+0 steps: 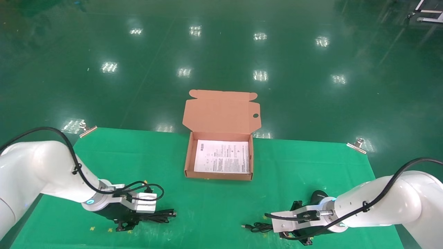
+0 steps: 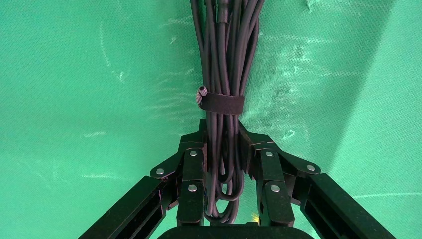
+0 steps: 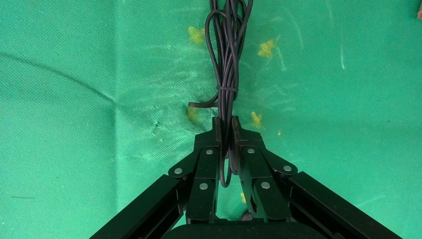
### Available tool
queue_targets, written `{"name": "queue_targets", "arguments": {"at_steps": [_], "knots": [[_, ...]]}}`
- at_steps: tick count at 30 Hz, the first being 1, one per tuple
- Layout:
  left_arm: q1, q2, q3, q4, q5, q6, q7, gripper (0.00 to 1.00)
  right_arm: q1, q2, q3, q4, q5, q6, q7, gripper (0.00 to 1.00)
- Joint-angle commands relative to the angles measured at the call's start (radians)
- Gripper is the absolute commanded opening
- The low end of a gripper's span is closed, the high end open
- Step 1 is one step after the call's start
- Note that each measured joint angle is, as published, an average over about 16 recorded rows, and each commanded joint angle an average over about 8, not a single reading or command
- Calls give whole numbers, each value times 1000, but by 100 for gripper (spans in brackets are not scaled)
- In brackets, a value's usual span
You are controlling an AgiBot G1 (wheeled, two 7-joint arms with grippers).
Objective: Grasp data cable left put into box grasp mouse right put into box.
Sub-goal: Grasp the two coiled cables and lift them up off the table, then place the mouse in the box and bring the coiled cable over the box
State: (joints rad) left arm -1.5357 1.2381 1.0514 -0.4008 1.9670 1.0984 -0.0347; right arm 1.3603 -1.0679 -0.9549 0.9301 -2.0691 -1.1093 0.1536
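Gripping data cable (image 2: 222, 74): black narrow coil, strap-tied, left claw (image 2: 222, 149).

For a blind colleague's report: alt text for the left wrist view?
The left end effector is shut on a bundled thin black data cable, just below its black strap, over the green cloth table cover.

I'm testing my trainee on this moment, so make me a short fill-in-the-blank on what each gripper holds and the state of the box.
1. The left gripper is shut on the data ____.
2. The box on the green table cover has its lid ____.
3. On the box's bottom lies a white printed ____.
4. The right gripper pinches the mouse's thin black ____.

Missing words: cable; open; sheet; cord
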Motion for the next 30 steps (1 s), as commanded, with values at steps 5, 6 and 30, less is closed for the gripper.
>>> {"name": "queue_targets", "arguments": {"at_steps": [5,6,30], "knots": [[-1,-1,0,-1,0,0,1,0,0,0,0,0,0,0,0,0],[-4,-3,-1,-4,-1,2,4,0,0,0,0,0,0,0,0,0],[-146,-408,-57,-784,113,170,-205,0,231,144,164,197,15,26,270,0]]}}
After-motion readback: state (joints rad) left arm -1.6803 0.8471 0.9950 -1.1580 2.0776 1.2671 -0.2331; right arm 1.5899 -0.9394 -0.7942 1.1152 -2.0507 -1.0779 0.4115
